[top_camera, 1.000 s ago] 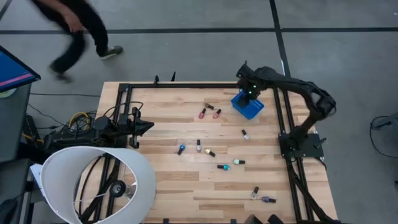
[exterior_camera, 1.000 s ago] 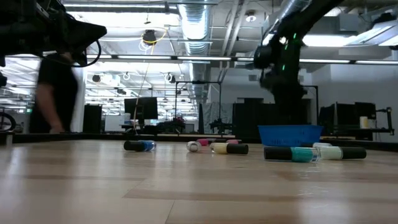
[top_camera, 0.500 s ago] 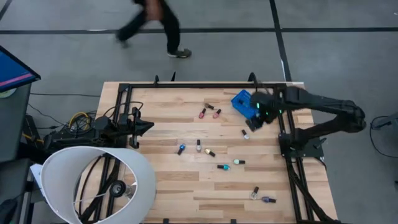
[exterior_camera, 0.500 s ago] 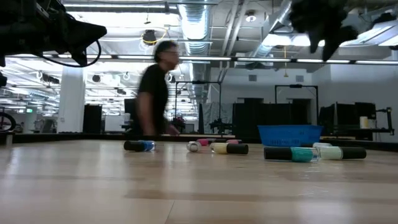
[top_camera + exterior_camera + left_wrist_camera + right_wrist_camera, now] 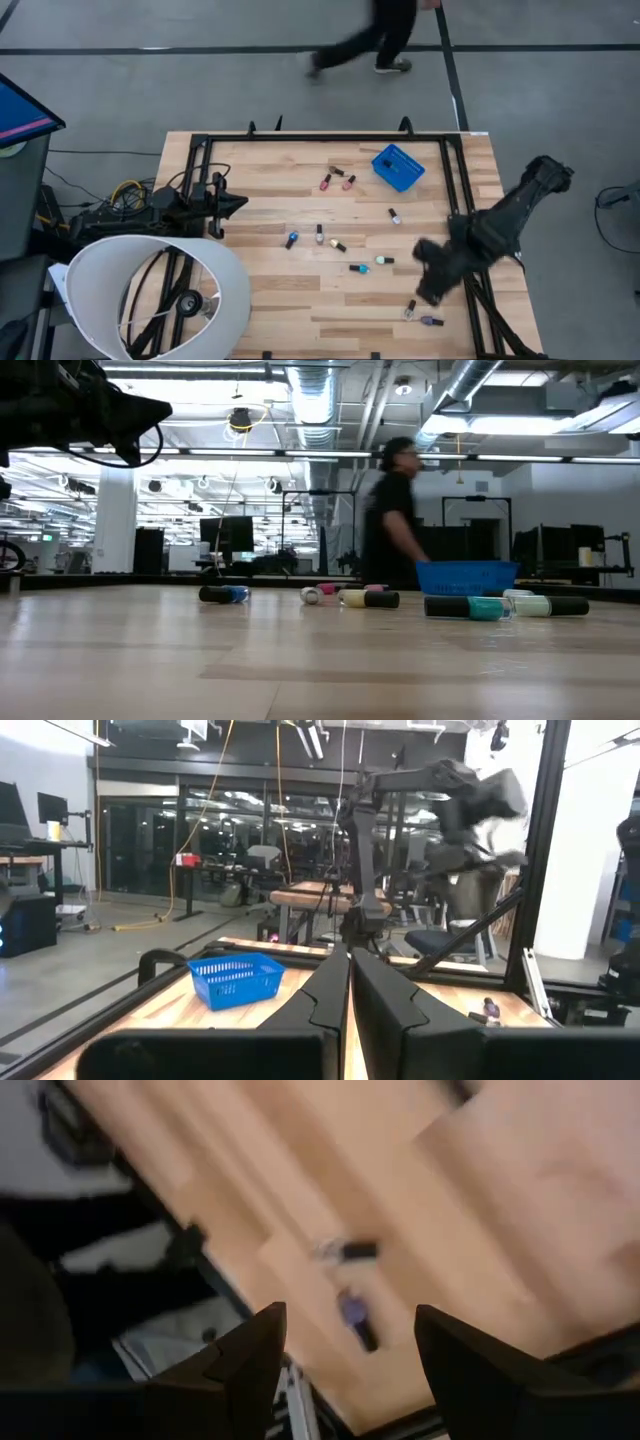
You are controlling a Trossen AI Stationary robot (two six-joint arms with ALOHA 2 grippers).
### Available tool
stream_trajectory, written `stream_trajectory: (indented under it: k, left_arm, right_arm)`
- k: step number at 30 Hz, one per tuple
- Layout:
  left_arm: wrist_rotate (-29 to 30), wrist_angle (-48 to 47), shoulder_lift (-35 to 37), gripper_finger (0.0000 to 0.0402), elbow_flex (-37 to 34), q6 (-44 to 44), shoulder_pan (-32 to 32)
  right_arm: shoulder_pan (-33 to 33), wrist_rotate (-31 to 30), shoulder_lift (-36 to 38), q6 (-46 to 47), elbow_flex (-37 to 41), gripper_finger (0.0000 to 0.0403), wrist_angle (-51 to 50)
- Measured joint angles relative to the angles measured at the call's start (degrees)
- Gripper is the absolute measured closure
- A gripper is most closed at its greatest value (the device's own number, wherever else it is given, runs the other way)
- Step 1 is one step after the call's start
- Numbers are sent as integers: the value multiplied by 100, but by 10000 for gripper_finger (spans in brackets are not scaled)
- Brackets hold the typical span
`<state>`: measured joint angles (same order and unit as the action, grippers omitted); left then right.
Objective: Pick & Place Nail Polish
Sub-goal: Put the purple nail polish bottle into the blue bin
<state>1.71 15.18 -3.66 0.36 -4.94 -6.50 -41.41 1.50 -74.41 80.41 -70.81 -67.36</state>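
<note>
No legible text or labels anywhere.

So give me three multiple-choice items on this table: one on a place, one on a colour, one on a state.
1. Where does the right claw hang?
A. over the bin
B. over the table's near right corner, by two bottles
C. off the table's left edge

2. What colour is the bin?
A. blue
B. red
C. white

3. How are the left claw's fingers?
A. wide apart
B. closed together
C. around a bottle

B: the overhead view shows it by the two bottles.
A: blue in overhead and left wrist views.
B: its fingers meet in its wrist view.
</note>
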Motion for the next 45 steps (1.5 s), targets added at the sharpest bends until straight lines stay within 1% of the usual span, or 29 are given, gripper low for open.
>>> stream_trajectory:
  k: [2, 6, 12, 17, 21, 27, 35, 37, 42, 45]
  left_arm:
    - [0, -36, -24, 390, -1, -1, 1]
    - [1, -26, -74, 390, -2, 1, 0]
    - [1, 6, -87, 390, -2, 1, -1]
    - [1, 36, -92, 390, 0, 1, 1]
    - [1, 37, -94, 390, -2, -1, -1]
    - [1, 47, -94, 390, -1, -1, -1]
    - [1, 81, -92, 390, 0, 1, 0]
    - [1, 81, -92, 390, -1, -1, 0]
    - [1, 89, -92, 390, 0, 1, -1]
    - [1, 111, -92, 390, -1, -1, 0]
  right_arm:
    - [-387, 0, -250, 49, -4, 188, 330]
    - [-901, 2, -910, -26, 3, 188, 782]
    - [-1298, 6, -1697, -314, -2, 188, 1328]
    - [-1469, 14, -2067, -719, -2, 188, 1359]
    - [-1492, 17, -2163, -1005, 117, 188, 1483]
    - [-1481, 163, -2073, -1195, 750, 188, 1761]
    - [-1517, 167, -1704, -1193, 1615, 188, 2841]
    - [-1552, 168, -1696, -1190, 1759, 188, 3052]
    - [-1602, 146, -1826, -1195, 2061, 188, 3204]
    - [-1600, 133, -1873, -1190, 2272, 188, 3565]
